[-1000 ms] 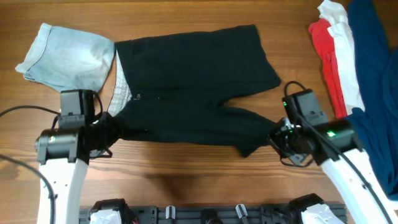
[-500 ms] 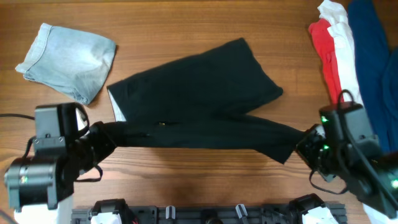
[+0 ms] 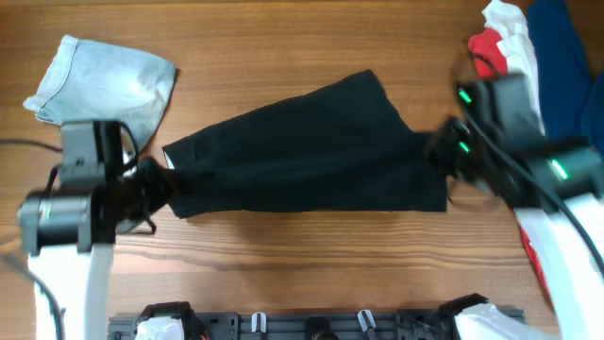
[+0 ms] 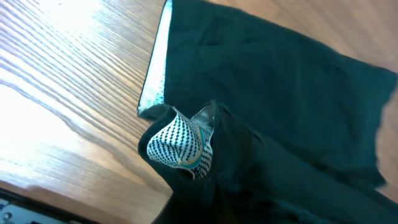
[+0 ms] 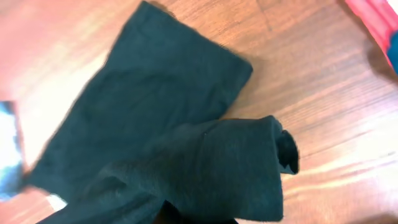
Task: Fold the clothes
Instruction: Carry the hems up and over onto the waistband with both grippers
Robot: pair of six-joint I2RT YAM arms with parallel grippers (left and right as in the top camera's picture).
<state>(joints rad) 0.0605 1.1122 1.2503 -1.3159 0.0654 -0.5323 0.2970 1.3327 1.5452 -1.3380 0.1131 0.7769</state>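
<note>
The black shorts lie stretched across the middle of the table, the near leg held up in the air. My left gripper is shut on the waistband end, where the pale speckled lining shows in the left wrist view. My right gripper is shut on the leg hem at the right end; in the right wrist view the black fabric hangs over my fingers and hides them.
Light-blue denim shorts lie at the far left. A pile of red, white and dark blue clothes lies at the far right, close behind my right arm.
Both grippers lifted the near edge of the shorts and carried it away from the front edge. The right gripper moved far up with the leg.
</note>
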